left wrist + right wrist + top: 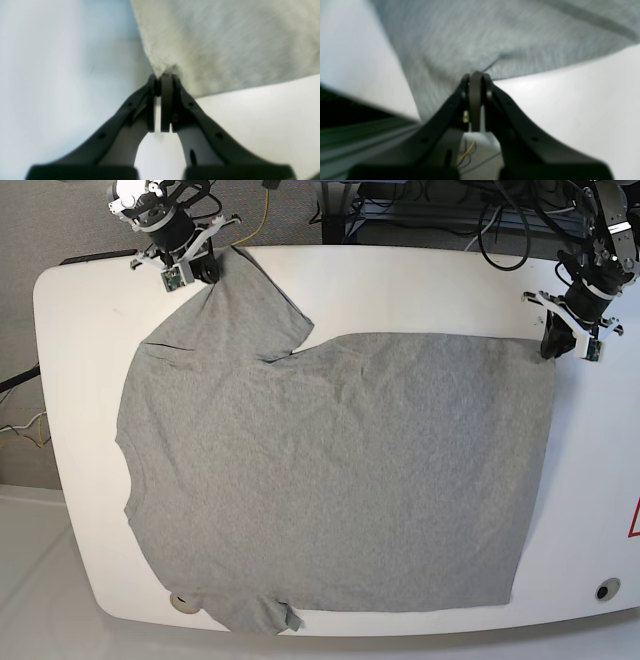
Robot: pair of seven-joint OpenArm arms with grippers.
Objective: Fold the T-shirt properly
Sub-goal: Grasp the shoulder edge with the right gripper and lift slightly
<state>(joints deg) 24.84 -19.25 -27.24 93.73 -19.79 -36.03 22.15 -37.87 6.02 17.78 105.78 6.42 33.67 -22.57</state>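
The heather-grey T-shirt (330,470) lies spread flat on the white table (400,280), plain side up, with its neck end toward the left of the base view. My left gripper (549,348) is at the shirt's far right corner. In the left wrist view my left gripper (163,77) is shut on that corner of the T-shirt (225,37). My right gripper (207,270) is at the far left, on the tip of the upper sleeve. The right wrist view shows my right gripper (475,76) shut on the edge of the T-shirt (470,32).
Cables and equipment (450,210) crowd the floor behind the table's far edge. A round hole (606,590) sits in the near right corner, beside a red marking (634,520). The table's edge (370,107) runs close to my right gripper.
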